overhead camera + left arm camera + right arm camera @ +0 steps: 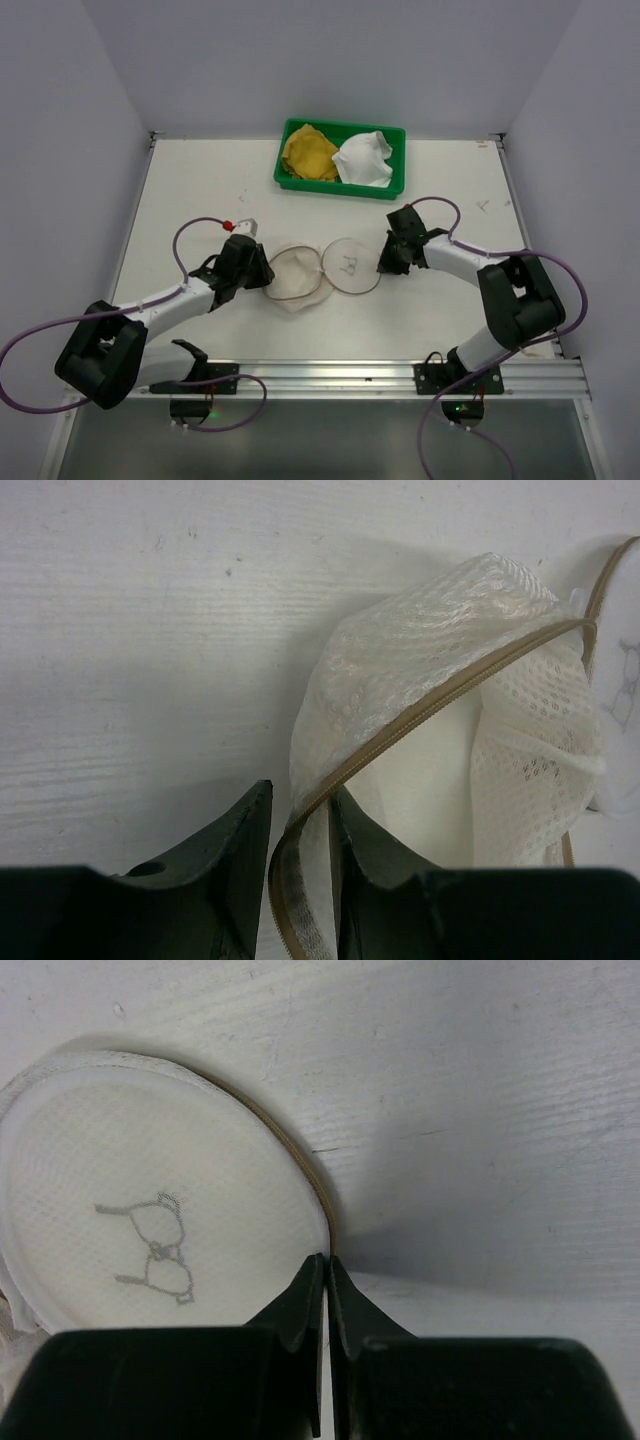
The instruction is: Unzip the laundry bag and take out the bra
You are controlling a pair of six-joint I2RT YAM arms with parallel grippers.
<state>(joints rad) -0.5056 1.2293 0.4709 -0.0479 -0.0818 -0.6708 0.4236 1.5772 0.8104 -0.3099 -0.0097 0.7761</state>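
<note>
white scuffed table (190, 190) w/ pale lilac walls (330, 60) on 3 sides, even light.

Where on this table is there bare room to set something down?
Bare table lies left of the green tray, out to the table's edge, and again right of it. A bare strip runs between the laundry bag and the near metal rail. The middle is crowded: the left tool and right tool both sit at the bag.

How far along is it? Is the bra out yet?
Done: the laundry bag lies unzipped, spread open. In hand: the left gripper is closing on its zipper edge; the right gripper is shut at its other rim. Left: the bra, which I cannot make out.
</note>
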